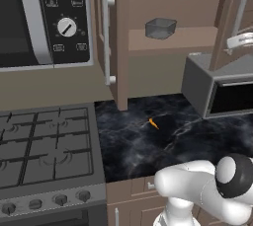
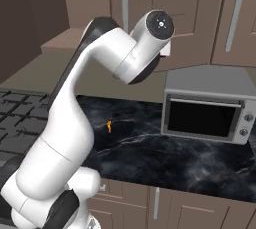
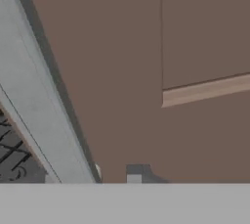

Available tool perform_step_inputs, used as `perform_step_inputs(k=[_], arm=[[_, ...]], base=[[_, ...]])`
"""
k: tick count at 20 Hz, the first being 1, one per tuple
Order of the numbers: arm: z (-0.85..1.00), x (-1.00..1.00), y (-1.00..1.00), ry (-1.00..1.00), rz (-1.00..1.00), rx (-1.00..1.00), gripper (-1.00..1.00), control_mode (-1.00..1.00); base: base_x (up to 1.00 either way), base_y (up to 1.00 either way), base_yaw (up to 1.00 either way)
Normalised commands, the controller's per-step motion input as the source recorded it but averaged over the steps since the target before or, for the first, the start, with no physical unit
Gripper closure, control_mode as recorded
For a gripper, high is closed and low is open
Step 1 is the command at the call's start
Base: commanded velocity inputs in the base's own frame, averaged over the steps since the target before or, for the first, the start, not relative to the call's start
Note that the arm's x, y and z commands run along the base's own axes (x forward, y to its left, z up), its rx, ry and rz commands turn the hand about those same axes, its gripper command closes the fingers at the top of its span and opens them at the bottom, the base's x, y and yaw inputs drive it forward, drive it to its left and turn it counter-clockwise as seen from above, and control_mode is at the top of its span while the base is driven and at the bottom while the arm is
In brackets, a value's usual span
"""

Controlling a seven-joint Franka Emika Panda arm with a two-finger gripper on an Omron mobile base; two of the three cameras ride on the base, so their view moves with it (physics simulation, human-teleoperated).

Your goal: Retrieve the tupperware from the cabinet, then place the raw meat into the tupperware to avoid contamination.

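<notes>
You are looking at a translucent grey tub (image 1: 160,27), rectangular with rounded corners, sitting on the wooden shelf (image 1: 173,39) of the open brown cabinet (image 1: 120,42). The meat (image 1: 153,123), a tiny orange sliver, is lying on the glossy black marbled surface (image 1: 148,141), well apart from the tub. A boxy grey toaster oven (image 1: 217,87) is standing on the surface at right, and a dark cast grate stove (image 1: 44,146) is lying at left. The pincer (image 1: 239,40) is hovering near the cabinet's right door, by its silver bar handle; you cannot tell how wide its jaws are standing.
</notes>
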Motion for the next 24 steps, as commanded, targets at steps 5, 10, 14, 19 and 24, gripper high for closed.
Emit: perform_step_inputs(k=[5,10,14,19,24], arm=[[-0.44,-0.57,-0.80,0.08,0.08,-0.01,1.00,-1.00],[-0.44,-0.55,-0.83,0.05,0.08,0.00,1.00,-1.00],[-0.16,-0.49,-0.62,-0.01,0.06,0.03,1.00,-1.00],[-0.08,-0.29,-0.33,0.00,0.03,0.04,-1.00,-1.00],[-0.06,-0.21,-0.16,0.00,0.02,0.04,-1.00,-1.00]], base=[[0.00,0.00,0.00],[0.00,0.00,0.00],[0.00,0.00,0.00],[0.00,0.00,0.00],[0.00,0.00,0.00]])
